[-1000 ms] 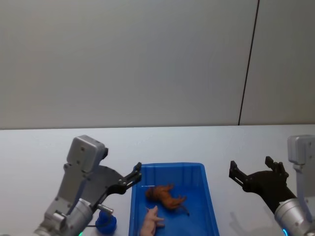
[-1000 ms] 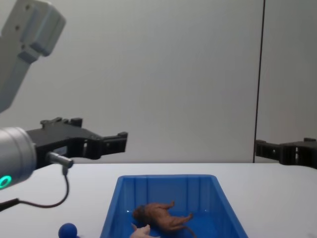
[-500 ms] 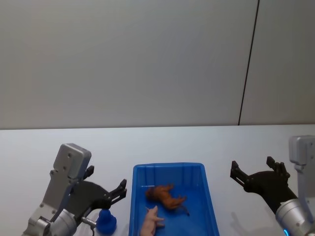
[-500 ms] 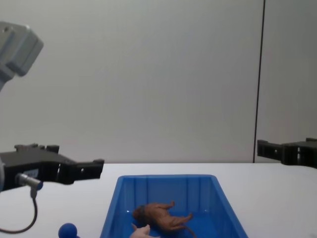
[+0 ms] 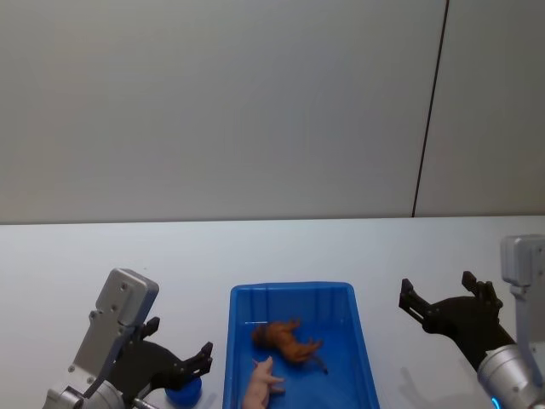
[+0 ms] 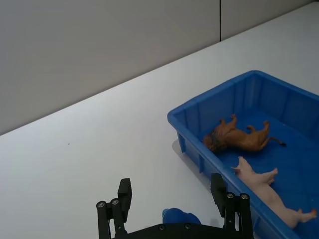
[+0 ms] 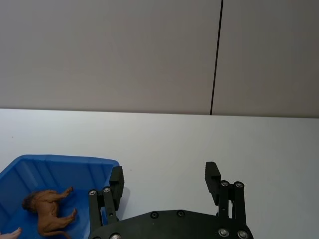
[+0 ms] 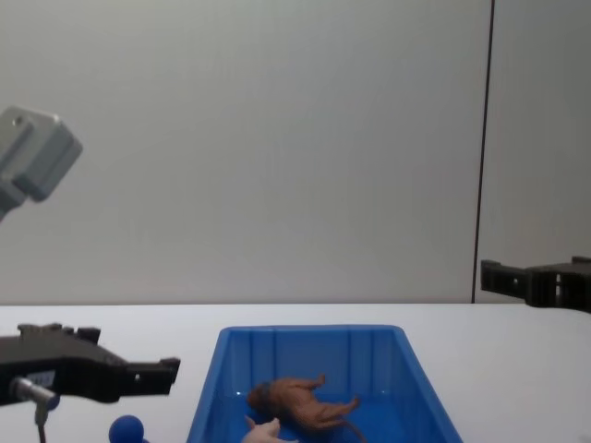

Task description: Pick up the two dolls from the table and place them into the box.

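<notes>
Left gripper (image 5: 174,368) is seen low over the table (image 5: 51,281), just left of the box (image 5: 294,291), fingers spread apart and nothing held between them. A small blue doll (image 5: 182,391) sits on the table right beneath it; in the left wrist view the doll (image 6: 180,217) lies between the two open fingers, close to the box wall (image 6: 187,142). The doll is still to be picked up.

In the box, two dolls are noted. The lion (image 5: 288,338) lies on its side near the middle of the floor; the pig (image 5: 261,385) lies nearer the robot, just beside the lion, apart from it as far as can be told. The blue doll is still on the table.

Right gripper (image 5: 447,310) hangs above the table to the right of the box, well apart from it, fingers open and empty; in the right wrist view its spread fingers (image 7: 212,177) frame bare tabletop, the box corner (image 7: 107,162) off to one side.

Judgement: task reads as not yet complete. The blue doll is left to carry.
</notes>
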You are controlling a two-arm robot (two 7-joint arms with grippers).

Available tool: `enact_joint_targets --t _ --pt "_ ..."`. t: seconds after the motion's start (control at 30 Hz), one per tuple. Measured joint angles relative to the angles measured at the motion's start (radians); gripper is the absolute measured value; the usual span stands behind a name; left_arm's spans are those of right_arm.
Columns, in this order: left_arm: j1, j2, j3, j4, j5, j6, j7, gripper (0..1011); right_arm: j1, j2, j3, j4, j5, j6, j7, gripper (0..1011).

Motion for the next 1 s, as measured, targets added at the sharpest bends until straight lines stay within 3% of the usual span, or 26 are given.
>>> enact_joint_targets --t 0.47,0.67,1.0 --pt "-0.012 -0.012 0.004 0.073 0.015 0.025 -0.065 1002 0.000 0.000 0.000 0.000 0.000 0.000 -0.001 1001" --pt "-0.021 -0.021 0.008 0.109 0.020 0.026 -0.106 883 0.000 0.000 0.000 0.000 0.000 0.000 0.000 1001" --pt "-0.043 -0.038 0.014 0.172 0.038 0.023 -0.155 563 0.000 0.000 0.000 0.000 0.000 0.000 0.000 1001"
